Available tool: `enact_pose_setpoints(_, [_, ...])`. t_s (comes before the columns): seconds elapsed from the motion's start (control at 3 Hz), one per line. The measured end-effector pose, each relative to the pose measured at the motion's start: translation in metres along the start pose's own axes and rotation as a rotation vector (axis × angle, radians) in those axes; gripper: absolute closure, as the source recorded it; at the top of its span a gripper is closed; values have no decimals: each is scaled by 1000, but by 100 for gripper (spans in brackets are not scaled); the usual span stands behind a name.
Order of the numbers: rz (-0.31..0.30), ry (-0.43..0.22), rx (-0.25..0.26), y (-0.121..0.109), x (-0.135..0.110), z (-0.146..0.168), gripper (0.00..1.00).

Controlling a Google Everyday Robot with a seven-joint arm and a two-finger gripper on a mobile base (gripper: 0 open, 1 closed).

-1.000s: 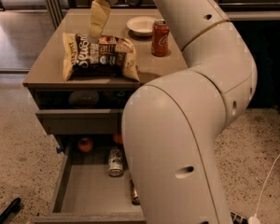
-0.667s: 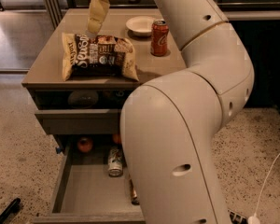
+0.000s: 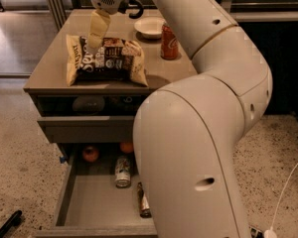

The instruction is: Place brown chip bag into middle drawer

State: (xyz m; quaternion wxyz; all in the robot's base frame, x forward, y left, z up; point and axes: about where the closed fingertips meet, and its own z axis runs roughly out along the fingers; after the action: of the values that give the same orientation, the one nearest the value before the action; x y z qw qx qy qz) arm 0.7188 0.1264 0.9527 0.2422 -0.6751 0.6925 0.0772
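Observation:
The brown chip bag (image 3: 105,59) lies on the tan cabinet top (image 3: 54,63), dark brown in the middle with white lettering and cream ends. My gripper (image 3: 95,39) hangs from the wrist at the top of the view and reaches down onto the bag's upper left part. One cream finger (image 3: 97,29) shows, touching or just over the bag. The middle drawer (image 3: 84,202) is pulled open at the bottom of the cabinet, with a grey floor. My arm's big white links cover its right part.
A red soda can (image 3: 169,41) and a white bowl (image 3: 150,27) stand on the top behind the bag. In the open drawer lie a red fruit (image 3: 90,153), an orange fruit (image 3: 126,147), a can (image 3: 122,171) and a dark bottle (image 3: 143,200). A shut grey drawer front (image 3: 87,129) is above.
The gripper has come down and slightly left, from above the bag's far edge onto the bag itself. The bag has not moved.

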Motion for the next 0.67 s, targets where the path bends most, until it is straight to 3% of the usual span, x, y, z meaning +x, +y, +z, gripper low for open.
enact_pose_setpoints(0.67, [-9, -5, -27, 12, -4, 20, 0])
